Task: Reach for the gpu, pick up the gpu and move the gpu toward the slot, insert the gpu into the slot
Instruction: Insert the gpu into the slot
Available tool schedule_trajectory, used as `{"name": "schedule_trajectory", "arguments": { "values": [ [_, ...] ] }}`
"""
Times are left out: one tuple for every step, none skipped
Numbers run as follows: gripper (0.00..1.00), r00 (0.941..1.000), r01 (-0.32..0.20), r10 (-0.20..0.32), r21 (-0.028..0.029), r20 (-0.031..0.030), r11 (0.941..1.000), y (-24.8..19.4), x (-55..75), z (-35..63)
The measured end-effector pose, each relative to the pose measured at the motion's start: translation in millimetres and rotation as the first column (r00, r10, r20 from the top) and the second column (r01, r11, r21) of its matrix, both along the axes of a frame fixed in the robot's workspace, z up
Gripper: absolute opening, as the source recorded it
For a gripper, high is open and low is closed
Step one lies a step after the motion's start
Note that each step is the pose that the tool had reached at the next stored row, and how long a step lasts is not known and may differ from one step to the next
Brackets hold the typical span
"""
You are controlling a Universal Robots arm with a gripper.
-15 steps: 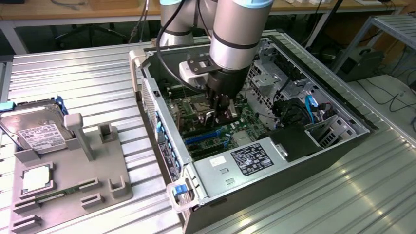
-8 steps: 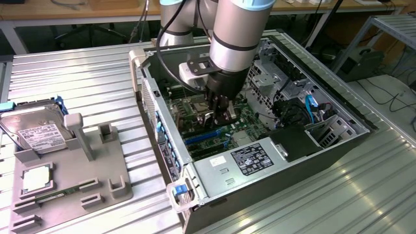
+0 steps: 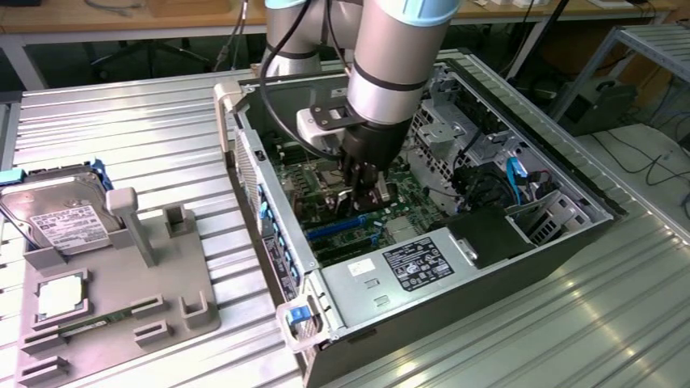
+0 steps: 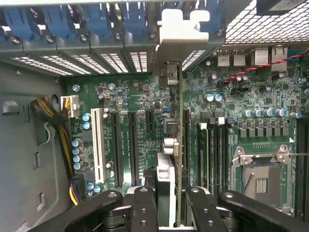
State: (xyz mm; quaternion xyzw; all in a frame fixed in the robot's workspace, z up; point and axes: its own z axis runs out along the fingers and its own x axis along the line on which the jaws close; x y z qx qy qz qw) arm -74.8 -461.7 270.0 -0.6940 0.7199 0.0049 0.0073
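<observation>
Black claw (image 4: 172, 212) fingers (image 4: 145, 208) sit nearest the wrist camera, part-closed and pinching the gpu (image 4: 179, 145) edge-on between them. The card stands upright on its long edge, with a silver block on its face just beside the grip. Follow that thin edge away from the camera and it runs right along a dark slot (image 4: 186, 140) on the green motherboard (image 4: 140, 96), lined up with it lengthwise. At the far end, the card's pale metal bracket (image 4: 179, 29) meets the vented rear wall of the case.

From the exterior view, the claw (image 3: 364, 190) is down deep inside the open computer case (image 3: 582, 242), card in hand, low over the board behind the power supply (image 3: 415, 263).

So reach, pick-up and carry look done. The insertion is the open question: whether the card's edge is fully seated in the slot, I cannot tell.

Well apart, on the ribbed metal tabletop (image 3: 161, 129), the grey tray (image 3: 108, 323) carries the hard drive (image 3: 54, 214) and the processor chip (image 3: 61, 295).
</observation>
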Motion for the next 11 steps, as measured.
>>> {"name": "schedule_trajectory", "arguments": {
  "values": [
    [0.28,1.0,0.0,0.0,0.0001,-0.0004,1.0,0.0,0.0,-1.4],
    [0.28,1.0,0.0,0.0,0.0001,-0.0011,1.0,0.0,0.0,-3.1],
    [0.28,1.0,0.0,0.0,0.0,-0.002,1.0,0.0,0.0,-5.0],
    [0.28,1.0,0.0,0.0,-0.0001,-0.003,1.0,0.0,0.0,-7.1],
    [0.28,1.0,0.0,0.0,0.0001,-0.0034,1.0,0.0,0.0,-8.9],
    [0.28,1.0,0.0,0.0,0.0,-0.0035,1.0,0.0,-0.3,-9.5],
    [0.28,1.0,0.0,0.0,-0.0001,-0.0036,1.0,-0.1,-0.5,-9.5],
    [0.28,1.0,0.0,0.0,-0.0002,-0.0036,1.0,-0.1,-0.6,-9.6],
    [0.28,1.0,0.0,0.0,-0.0002,-0.0036,1.0,-0.1,-0.6,-9.6],
    [0.28,1.0,0.0,0.0,0.0001,-0.0035,1.0,-0.2,-0.6,-9.7],
    [0.28,1.0,0.0,0.0,0.0,-0.0035,1.0,-0.2,-0.6,-9.7]
  ]
}}
